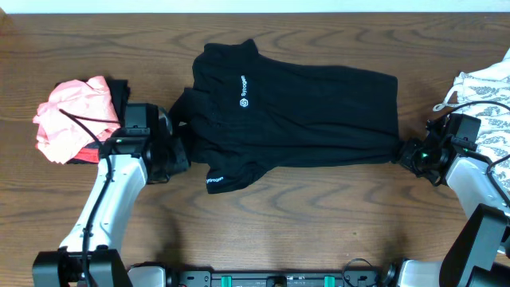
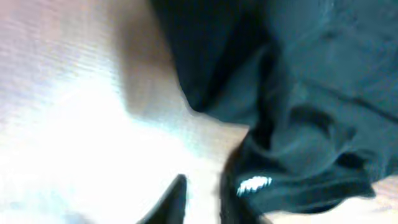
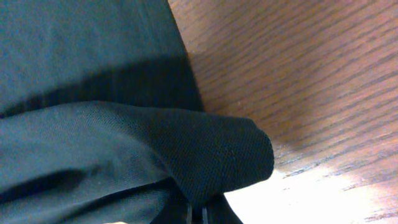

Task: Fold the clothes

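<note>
The black garment (image 1: 303,112) lies partly folded across the middle of the table, with a white logo (image 1: 244,92) on its chest. My left gripper (image 1: 177,151) is at its left edge by the sleeve. In the left wrist view its fingers (image 2: 174,198) stand a little apart with bright table between them, and black cloth with a white print (image 2: 254,185) lies just to their right. My right gripper (image 1: 406,151) is at the garment's lower right corner. It is shut on a fold of the black fabric (image 3: 211,149).
A coral-pink garment (image 1: 72,115) is bunched at the far left, on top of something dark. A white leaf-patterned garment (image 1: 486,88) lies at the right edge, behind my right arm. Bare wooden table (image 1: 319,215) runs along the front.
</note>
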Controlling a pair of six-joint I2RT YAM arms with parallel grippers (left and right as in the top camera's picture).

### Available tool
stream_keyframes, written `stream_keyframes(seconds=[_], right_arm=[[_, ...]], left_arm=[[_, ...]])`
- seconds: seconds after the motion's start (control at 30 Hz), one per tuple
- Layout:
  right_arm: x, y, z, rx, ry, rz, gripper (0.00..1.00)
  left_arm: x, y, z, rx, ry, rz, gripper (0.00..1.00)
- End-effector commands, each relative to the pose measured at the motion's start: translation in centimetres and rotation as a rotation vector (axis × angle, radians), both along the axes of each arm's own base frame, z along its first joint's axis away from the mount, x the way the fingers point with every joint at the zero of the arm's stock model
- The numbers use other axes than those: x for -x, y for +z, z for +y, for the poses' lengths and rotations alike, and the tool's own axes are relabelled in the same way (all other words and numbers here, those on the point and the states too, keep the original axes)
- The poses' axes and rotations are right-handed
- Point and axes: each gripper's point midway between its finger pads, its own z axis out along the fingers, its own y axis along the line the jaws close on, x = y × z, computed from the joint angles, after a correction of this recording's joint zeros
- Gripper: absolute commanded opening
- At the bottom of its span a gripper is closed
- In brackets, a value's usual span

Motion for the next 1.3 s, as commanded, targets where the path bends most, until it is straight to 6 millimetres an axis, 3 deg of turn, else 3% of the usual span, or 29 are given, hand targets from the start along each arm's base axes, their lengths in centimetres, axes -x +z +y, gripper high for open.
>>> stream_keyframes(seconds=[0.0,0.1,0.43,0.6,0.83,0.9,1.0,1.1,1.27], right_arm=[[-0.4,0.3,-0.6,-0.001,-0.027,-0.007,0.01],[-0.4,0.4,-0.4,-0.011,-0.022,-0.009,0.01],[-0.2,0.3,-0.1,-0.028,-0.018,-0.001,0.01],[-0.2,0.3,-0.1,-0.028,-0.018,-0.001,0.01],[-0.2,0.3,-0.1,-0.027,-0.018,-0.004,0.01],[-0.2,0.3,-0.1,-0.028,-0.018,-0.002,0.01],[-0.2,0.3,-0.1,-0.028,-0.018,-0.002,0.01],[-0.2,0.3,-0.1,-0.027,-0.018,-0.002,0.01],[-0.2,0.3,-0.1,-0.026,-0.015,-0.002,0.01]], left_arm=[[0.4,-0.4,-0.1,0.013,0.008,0.029,0.44],[0.1,-0.6,-0.6,0.011,-0.025,0.006,0.52],[-2.5,-2.6,-4.1,0.046,-0.195,-0.098,0.53],[-2.8,-3.5,-6.3,0.167,-0.231,-0.087,0.53],[-2.6,-4.0,-6.3,0.17,-0.23,-0.067,0.52],[-2.7,-4.0,-6.3,0.17,-0.231,-0.073,0.44],[-3.0,-3.8,-6.4,0.171,-0.229,-0.087,0.09],[-3.5,-3.1,-7.2,0.22,-0.243,-0.121,0.06],[-5.7,0.6,-8.5,0.301,-0.249,-0.247,0.06]])
